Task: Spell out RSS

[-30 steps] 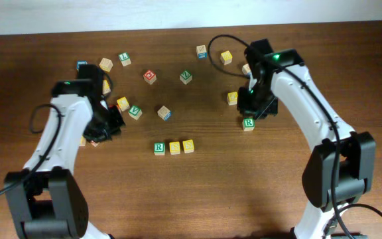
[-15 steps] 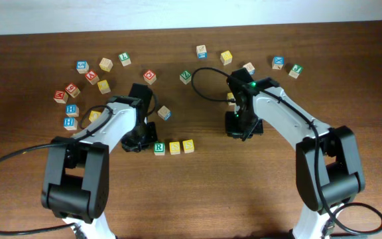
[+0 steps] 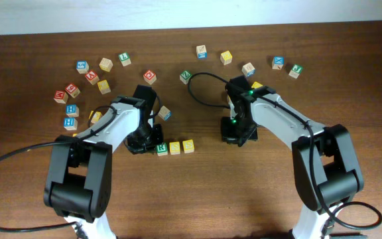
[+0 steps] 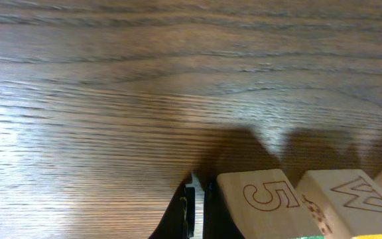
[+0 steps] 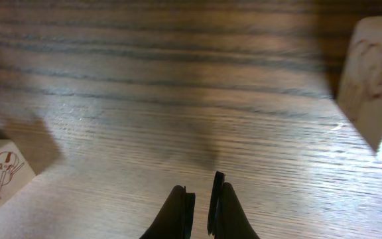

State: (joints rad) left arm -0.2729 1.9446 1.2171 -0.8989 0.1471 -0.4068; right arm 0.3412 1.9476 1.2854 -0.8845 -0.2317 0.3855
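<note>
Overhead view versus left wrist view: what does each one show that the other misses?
Only overhead: the right end effector, the scattered cubes and the top letters of the RSS row. Only left wrist: a carved 5 on a cube's side, and the left end effector shut, holding nothing. Both: the wooden table and that row beside the left end effector.

— What do your arms look like?
— Your left arm [image 3: 108, 125] and right arm [image 3: 280, 116] have white shells, black joints and a black cable [image 3: 15, 157] each.
— More?
— Your left gripper [image 4: 196, 189] and right gripper [image 5: 201, 189] are black-fingered. A green light [image 3: 249, 94] glows on the right arm.
</note>
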